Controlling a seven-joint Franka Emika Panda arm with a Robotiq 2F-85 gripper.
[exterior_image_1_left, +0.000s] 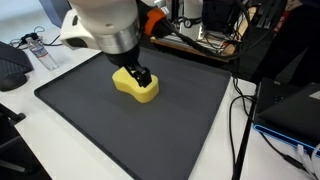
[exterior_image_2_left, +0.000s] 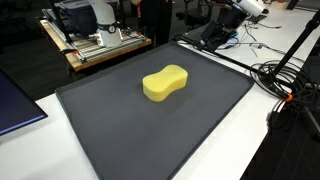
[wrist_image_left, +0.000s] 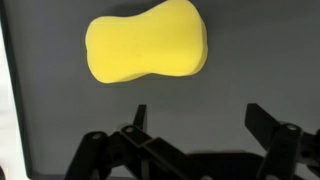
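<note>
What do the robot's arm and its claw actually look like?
The arm is a smooth, rounded white shell ending in a grey cylinder. The gripper is black, with two blunt fingers on jointed linkage bars. A black cable at an orange connector can be made out on the arm.

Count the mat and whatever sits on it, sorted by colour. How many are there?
Yellow: 1, the yellow peanut-shaped foam sponge
Dark grey: 1, the flat dark grey mat
Total: 2
</note>
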